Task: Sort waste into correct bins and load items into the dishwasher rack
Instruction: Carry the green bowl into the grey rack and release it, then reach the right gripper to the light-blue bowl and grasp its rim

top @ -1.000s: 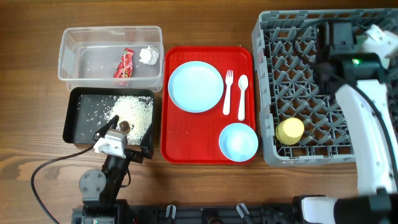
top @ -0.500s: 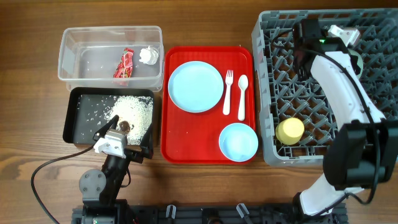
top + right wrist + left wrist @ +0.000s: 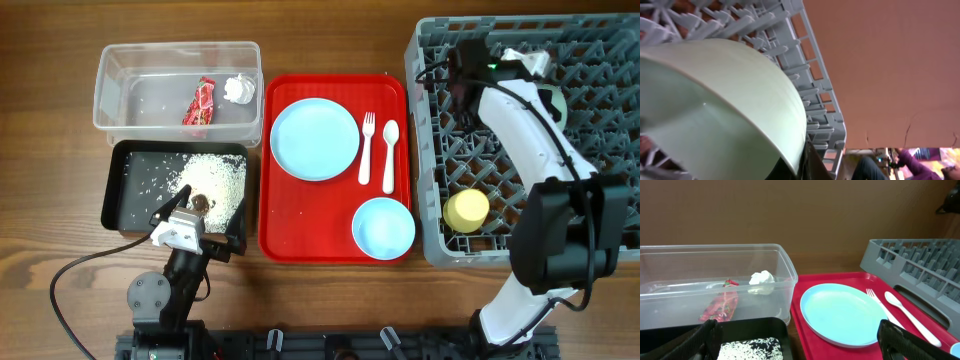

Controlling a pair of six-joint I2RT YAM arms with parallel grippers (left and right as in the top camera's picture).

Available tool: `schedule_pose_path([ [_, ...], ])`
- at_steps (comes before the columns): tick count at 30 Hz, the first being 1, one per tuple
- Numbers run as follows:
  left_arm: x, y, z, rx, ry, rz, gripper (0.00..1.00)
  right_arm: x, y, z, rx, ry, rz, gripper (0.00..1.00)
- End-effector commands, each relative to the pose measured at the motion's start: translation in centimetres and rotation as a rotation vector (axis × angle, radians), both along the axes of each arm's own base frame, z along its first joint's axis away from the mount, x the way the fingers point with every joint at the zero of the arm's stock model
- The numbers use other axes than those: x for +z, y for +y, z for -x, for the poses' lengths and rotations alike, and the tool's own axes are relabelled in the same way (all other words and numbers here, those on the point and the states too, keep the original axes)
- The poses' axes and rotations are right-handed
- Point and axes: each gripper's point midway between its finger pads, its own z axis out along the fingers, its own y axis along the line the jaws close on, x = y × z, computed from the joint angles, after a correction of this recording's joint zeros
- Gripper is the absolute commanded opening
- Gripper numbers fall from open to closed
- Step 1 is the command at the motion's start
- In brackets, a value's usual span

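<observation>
My right gripper [image 3: 802,167] is closed tight on the rim of the mint bowl [image 3: 715,100], which I hold among the pegs in the far part of the dishwasher rack [image 3: 430,235]; I cannot tell whether the bowl rests on them. The small yellow cup [image 3: 466,210] sits in the rack's near left part, well apart from the bowl. My left gripper [image 3: 799,335] is spread wide and holds nothing, over the near edge of the black tray [image 3: 125,200], just near the rice grains [image 3: 215,178] and the brown scrap [image 3: 200,203]. Touching the tray's far side is the clear plastic tub [image 3: 110,60], with the red wrapper [image 3: 200,100] and the white tissue [image 3: 238,89] lying near each other inside. Between these bins and the rack lies the flat red tray [image 3: 275,240], just beside both, carrying the light-blue plate [image 3: 314,139], the white fork [image 3: 366,148] and spoon [image 3: 389,155] side by side, and the light-blue bowl [image 3: 383,227] at its near right. Everything stands on a wood-grain counter [image 3: 50,150] with a plain brown wall behind. Bare wood lies left of the bins and along the far edge; the rack runs past the right edge of the overhead view. I count two bins, one rack, one red tray, one plate, two bowls, one cup, one fork, one spoon, one wrapper and one tissue.
</observation>
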Motion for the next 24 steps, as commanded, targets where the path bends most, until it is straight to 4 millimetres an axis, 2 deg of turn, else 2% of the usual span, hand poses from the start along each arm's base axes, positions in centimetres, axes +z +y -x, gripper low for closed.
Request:
schedule_pose_path([
  [1,-0.1,0.1,0.0,0.006,-0.009,-0.015,1.0,-2.0,3.4,-0.8,0.077,0.043,-0.087,0.07],
  [3,-0.1,0.1,0.0,0.006,-0.01,-0.015,1.0,-2.4,4.5,-0.8,0.1,0.056,-0.112,0.18],
  [8,-0.1,0.1,0.0,0.006,-0.009,-0.015,1.0,-2.3,7.2,-0.7,0.165,0.064,-0.153,0.29],
  [11,-0.1,0.1,0.0,0.006,-0.009,-0.015,1.0,-2.0,9.6,-0.5,0.215,0.039,-0.241,0.41],
  [14,-0.1,0.1,0.0,0.006,-0.009,-0.015,1.0,-2.6,13.2,-0.4,0.311,0.058,-0.419,0.45],
  [15,-0.1,0.1,0.0,0.006,-0.009,-0.015,1.0,-3.0,15.3,-0.4,0.384,0.089,-0.517,0.45],
  [18,-0.1,0.1,0.0,0.006,-0.009,-0.015,1.0,-3.0,20.0,0.3,0.512,0.113,-0.729,0.45],
  [21,-0.1,0.1,0.0,0.006,-0.009,-0.015,1.0,-2.8,25.7,2.1,0.655,0.175,-0.977,0.45],
  [24,-0.1,0.1,0.0,0.006,-0.009,-0.015,1.0,-3.2,29.3,4.5,0.722,0.275,-1.139,0.47],
])
